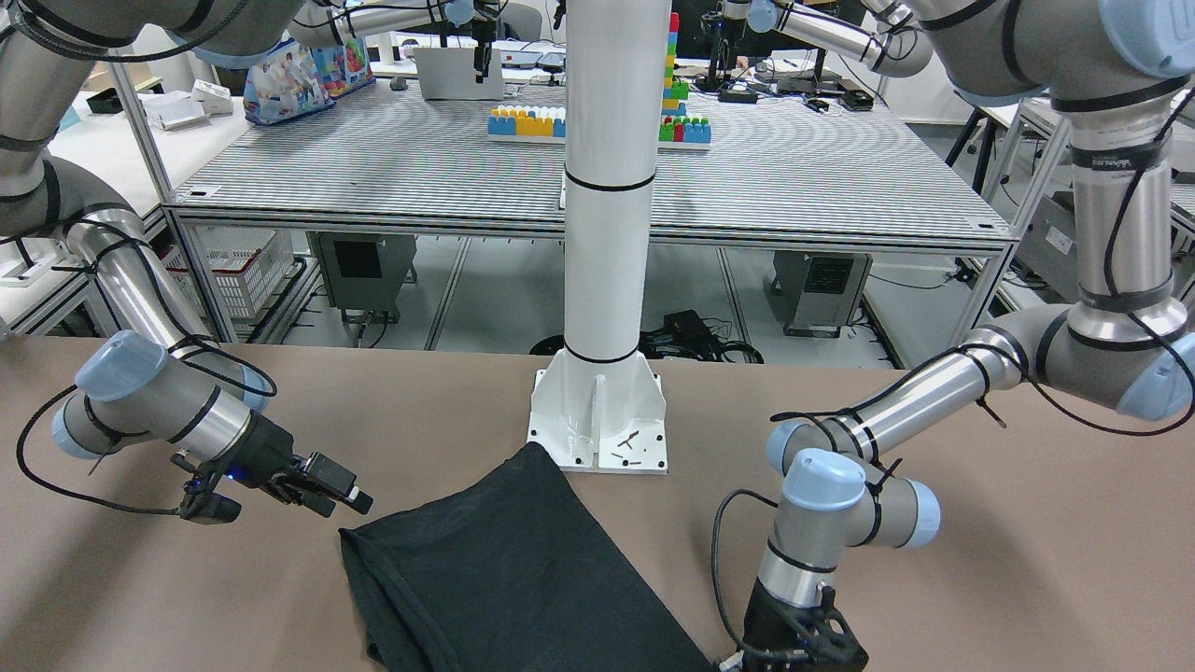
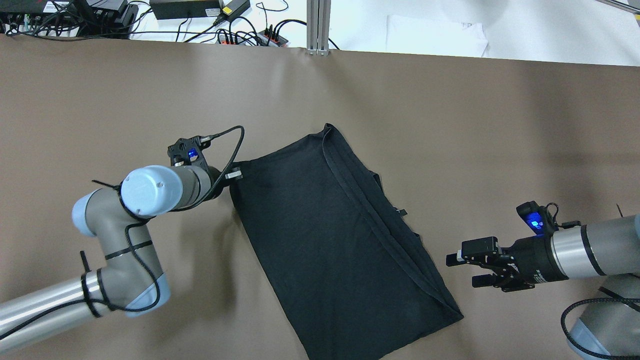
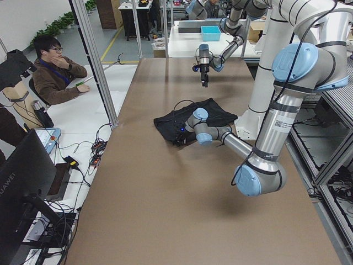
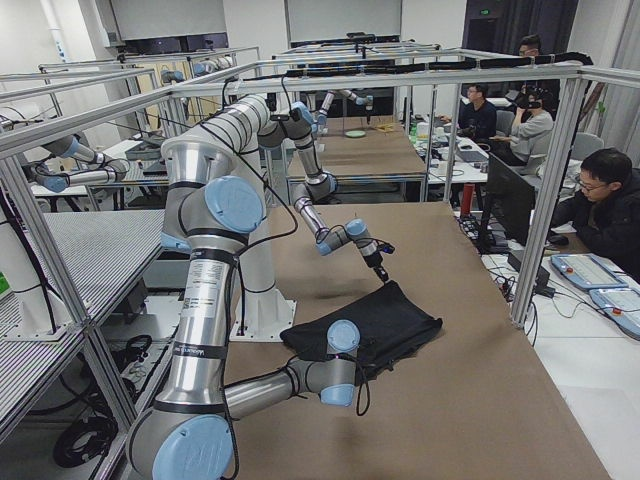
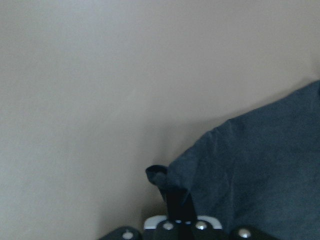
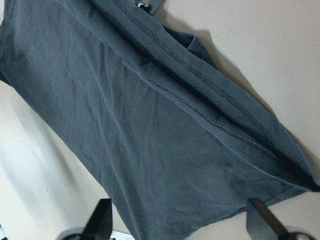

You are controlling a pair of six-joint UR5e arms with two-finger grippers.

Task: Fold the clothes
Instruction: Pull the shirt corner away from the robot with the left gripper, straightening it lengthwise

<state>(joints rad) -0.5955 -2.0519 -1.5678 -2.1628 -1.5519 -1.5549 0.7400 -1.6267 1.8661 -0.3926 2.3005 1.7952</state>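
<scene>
Clothes (image 2: 330,240): one black garment, lying flat and askew on the table (image 2: 450,125), before the white pole's base (image 1: 597,420). Left gripper (image 2: 233,176) pinched closed on one corner. Right gripper (image 2: 461,271) spread wide, just beside the hemmed edge, gripping nothing. Advice: left should swing the garment straight alone, then let go. Containers: white crate (image 1: 233,273) under the neighbouring bench, contents unclear.
</scene>
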